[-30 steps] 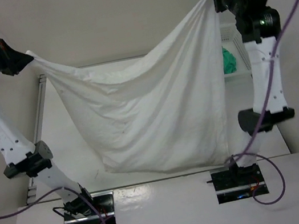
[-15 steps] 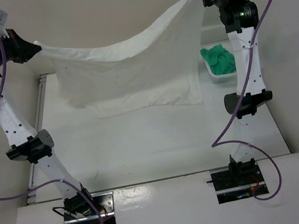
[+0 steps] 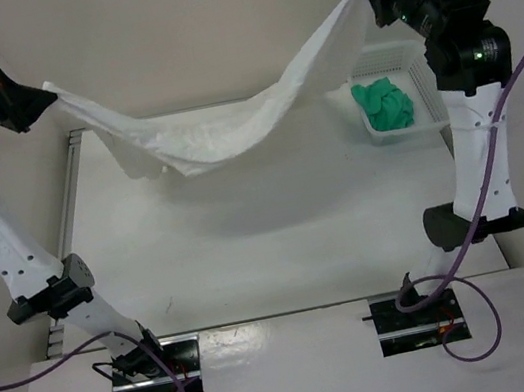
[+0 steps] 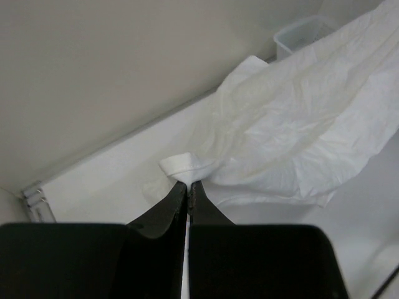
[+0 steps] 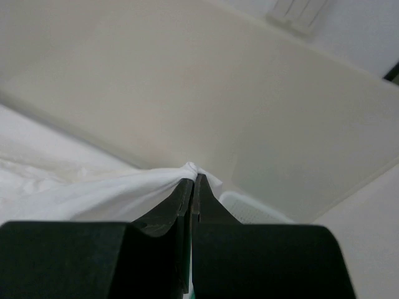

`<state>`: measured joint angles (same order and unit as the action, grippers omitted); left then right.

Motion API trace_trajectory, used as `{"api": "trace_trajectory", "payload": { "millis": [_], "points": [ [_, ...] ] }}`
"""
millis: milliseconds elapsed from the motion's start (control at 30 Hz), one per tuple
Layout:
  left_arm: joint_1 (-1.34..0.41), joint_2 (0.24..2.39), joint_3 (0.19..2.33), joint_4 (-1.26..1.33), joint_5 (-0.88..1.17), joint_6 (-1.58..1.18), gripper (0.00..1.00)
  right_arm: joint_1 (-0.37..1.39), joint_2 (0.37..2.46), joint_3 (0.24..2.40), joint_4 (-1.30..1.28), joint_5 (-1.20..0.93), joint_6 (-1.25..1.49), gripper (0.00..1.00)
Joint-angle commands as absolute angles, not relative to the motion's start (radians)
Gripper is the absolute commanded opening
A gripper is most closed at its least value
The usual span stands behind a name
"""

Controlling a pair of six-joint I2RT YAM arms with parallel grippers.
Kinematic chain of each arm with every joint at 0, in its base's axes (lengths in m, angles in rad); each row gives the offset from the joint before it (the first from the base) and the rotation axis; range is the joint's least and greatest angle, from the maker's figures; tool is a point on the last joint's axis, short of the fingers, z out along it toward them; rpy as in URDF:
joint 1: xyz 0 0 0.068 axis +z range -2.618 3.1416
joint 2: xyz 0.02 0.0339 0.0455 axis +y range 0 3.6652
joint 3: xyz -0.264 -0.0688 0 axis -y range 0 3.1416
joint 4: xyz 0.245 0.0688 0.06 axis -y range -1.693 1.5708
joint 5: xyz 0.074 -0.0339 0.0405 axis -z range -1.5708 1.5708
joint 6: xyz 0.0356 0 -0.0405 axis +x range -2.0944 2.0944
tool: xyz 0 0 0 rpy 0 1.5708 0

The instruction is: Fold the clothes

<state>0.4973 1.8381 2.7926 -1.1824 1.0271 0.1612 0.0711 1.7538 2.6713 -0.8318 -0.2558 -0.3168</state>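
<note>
I've got the left pincer [image 4: 187, 185] and the right pincer [image 5: 192, 179] each clenched on a corner of the clothes [image 3: 220, 130], which sag in mid-air between them above the far bench [image 3: 251, 249], likely to spread them for folding.

clothes [image 3: 221, 134]: thin white cloth, matt, heavily wrinkled. green cloth [image 3: 384, 103]: soft, matt, crumpled. basket [image 3: 401, 134]: white plastic mesh. table [image 3: 251, 249]: smooth white, slight sheen. left gripper [image 4: 188, 187] and right gripper [image 5: 192, 182]: matt black, plastic-looking.
</note>
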Motion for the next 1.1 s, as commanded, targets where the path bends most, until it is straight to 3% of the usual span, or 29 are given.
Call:
{"api": "trace_trajectory", "payload": {
  "millis": [0,67,100,167,367,500,767,1067],
  "points": [
    [0.517,1.89,2.509,-1.302,1.043,0.339,0.0,0.098,1.749,2.259,-0.87,-0.293,-0.446,0.0],
    [0.517,1.89,2.253,-1.264,0.956,0.408,0.0,0.135,1.623,1.983,-0.749,-0.194,-0.541,0.0],
    [0.517,1.879,2.179,-1.25,0.927,0.434,0.0,0.193,1.587,1.748,-0.7,-0.14,-0.584,0.0],
    [0.517,1.867,1.971,-1.194,0.839,0.472,0.0,0.248,1.513,1.541,-0.647,-0.051,-0.652,0.0],
    [0.508,1.795,1.645,-1.232,0.7,0.7,0.0,0.356,1.375,1.292,-0.827,-0.118,-0.727,0.0],
    [0.508,1.66,1.452,-1.25,0.608,0.8,0.0,0.466,1.272,1.22,-0.939,-0.084,-0.747,0.0],
    [0.499,1.453,1.33,-1.293,0.379,0.919,0.0,0.476,1.129,1.241,-1.261,-0.106,-0.873,0.0],
    [0.499,1.203,1.114,-1.302,0.129,1.057,0.0,0.476,1.02,1.118,-1.299,-0.046,-0.884,0.0]
  ]
}}
